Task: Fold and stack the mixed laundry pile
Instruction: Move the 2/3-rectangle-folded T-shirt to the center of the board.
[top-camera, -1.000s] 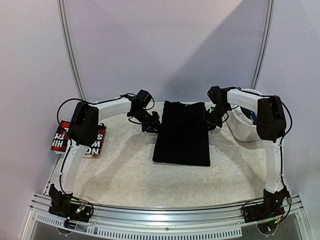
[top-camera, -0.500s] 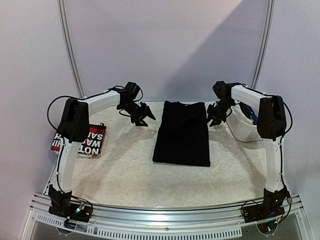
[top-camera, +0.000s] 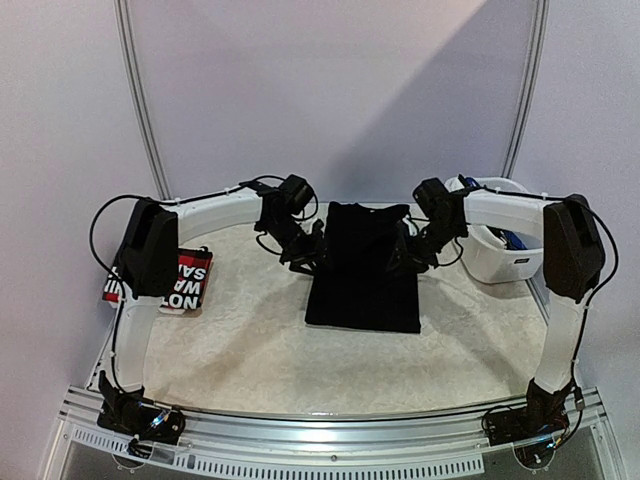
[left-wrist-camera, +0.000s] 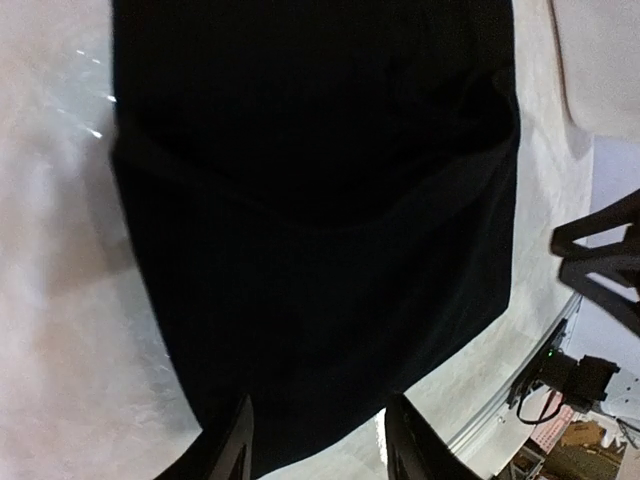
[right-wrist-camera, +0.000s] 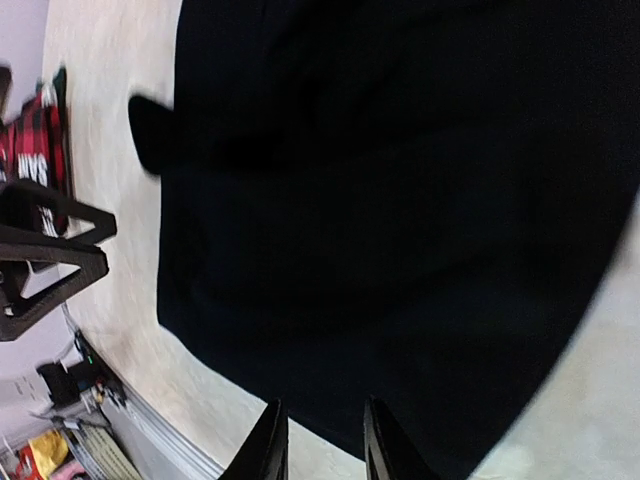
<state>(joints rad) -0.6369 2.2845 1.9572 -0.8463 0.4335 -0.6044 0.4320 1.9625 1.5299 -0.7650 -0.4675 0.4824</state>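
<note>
The black garment (top-camera: 362, 270) lay folded into a tall rectangle at the middle of the table (top-camera: 240, 345). The left gripper (top-camera: 306, 256) stood at its 9 o'clock edge and the right gripper (top-camera: 408, 256) at its 3 o'clock edge. Both were raised above the cloth.

In the left wrist view the left fingers (left-wrist-camera: 232, 452) were spread apart, with black fabric and a strip of table showing between them and nothing pinched. In the right wrist view the right fingers (right-wrist-camera: 268, 445) stood parted by a narrower gap, again over the black cloth and gripping nothing.

The red-black plaid garment (top-camera: 188, 282) with white lettering lay at the table's 9 o'clock edge, well apart from the black one. The white plastic basket (top-camera: 492, 262) sat at 3 o'clock, just beyond the right gripper. A bit of blue fabric (top-camera: 510, 238) showed inside it, and the rest of its contents could not be made out.
</note>
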